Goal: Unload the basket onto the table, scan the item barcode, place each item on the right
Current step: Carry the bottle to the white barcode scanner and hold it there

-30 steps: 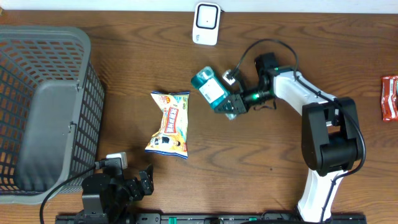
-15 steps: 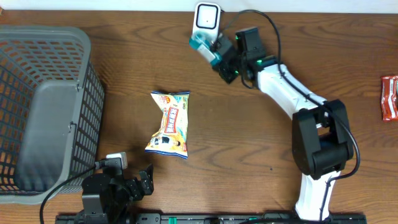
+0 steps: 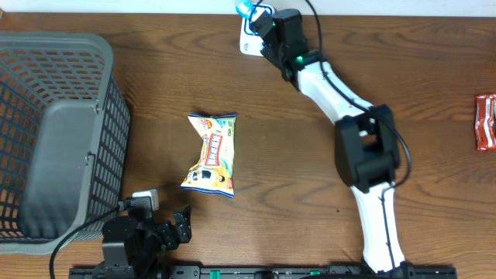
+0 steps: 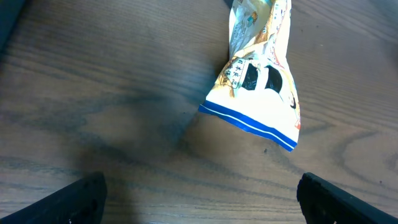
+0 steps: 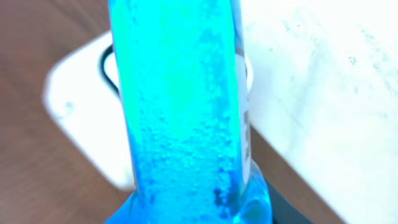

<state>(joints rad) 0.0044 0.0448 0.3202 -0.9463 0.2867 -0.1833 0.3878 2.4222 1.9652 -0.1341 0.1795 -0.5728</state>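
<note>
White-shelled right arm [image 3: 329,81] with black joints and a green light [image 3: 297,60]; all-black left arm [image 3: 132,242] (one white plug [image 3: 146,200]), its left gripper [image 4: 200,200] tipped with dark fingers [image 4: 81,198].

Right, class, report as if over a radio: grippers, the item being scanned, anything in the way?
Left gripper open, empty. Right gripper shut on translucent blue liquid-filled bottle, held over white scanner unit. Nothing seen between them.

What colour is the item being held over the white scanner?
The item is bright translucent blue shading to turquoise; it shows best in the right wrist view.
</note>
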